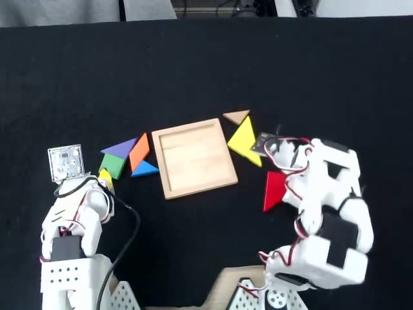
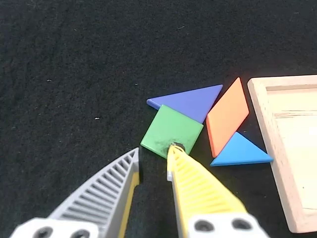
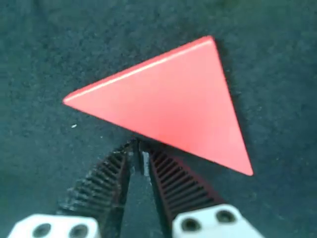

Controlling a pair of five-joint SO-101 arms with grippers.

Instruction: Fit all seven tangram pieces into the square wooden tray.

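The square wooden tray (image 1: 193, 158) lies mid-table with nothing in it; its corner shows in the left wrist view (image 2: 285, 148). Left of it cluster a purple triangle (image 2: 190, 100), an orange parallelogram (image 2: 227, 116), a blue triangle (image 2: 241, 151) and a green square (image 2: 172, 130). My left gripper (image 2: 154, 151) is open, its yellow fingertip (image 2: 173, 148) touching the green square's near edge. Right of the tray lie a tan triangle (image 1: 236, 116), a yellow triangle (image 1: 245, 141) and a red triangle (image 3: 168, 106). My right gripper (image 3: 137, 146) is shut, tips against the red triangle's long edge.
The black cloth covers the whole table. The right arm (image 1: 322, 194) stands over the table's right side beside the red triangle (image 1: 274, 188); the left arm (image 1: 74, 213) stands at the front left. A wooden base (image 1: 226, 290) sits at the front edge.
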